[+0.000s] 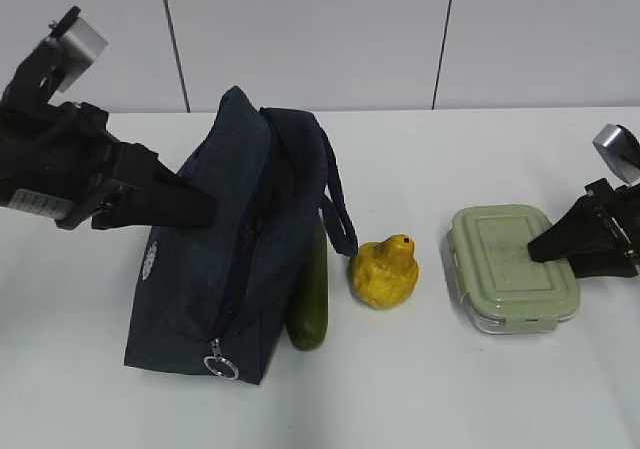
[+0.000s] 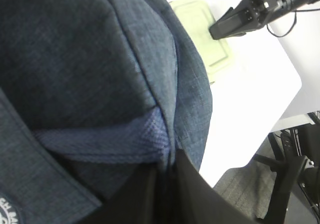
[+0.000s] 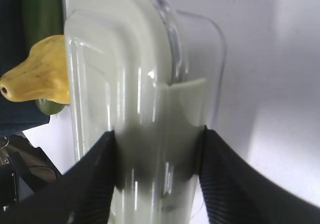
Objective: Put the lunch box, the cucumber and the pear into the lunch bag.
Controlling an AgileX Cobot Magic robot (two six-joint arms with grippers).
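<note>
The navy lunch bag (image 1: 215,269) stands left of centre, with its ring pull (image 1: 221,365) at the front bottom. My left gripper (image 1: 205,207) presses into its upper left side. In the left wrist view it (image 2: 167,166) is shut on a fold of the bag's fabric (image 2: 90,59). The cucumber (image 1: 310,294) leans against the bag's right side. The pear (image 1: 385,272) sits just right of it. The lunch box (image 1: 512,266) lies on the table at the right. My right gripper (image 1: 542,249) is shut across its right end (image 3: 157,144), with its fingers (image 3: 102,174) against the lid and the clear body.
The white table (image 1: 420,389) extends in front of and behind the objects, with a panelled wall at the back. In the left wrist view the table's right edge drops off to a chair base (image 2: 285,174). The pear (image 3: 42,79) and the cucumber (image 3: 42,9) show beyond the lunch box in the right wrist view.
</note>
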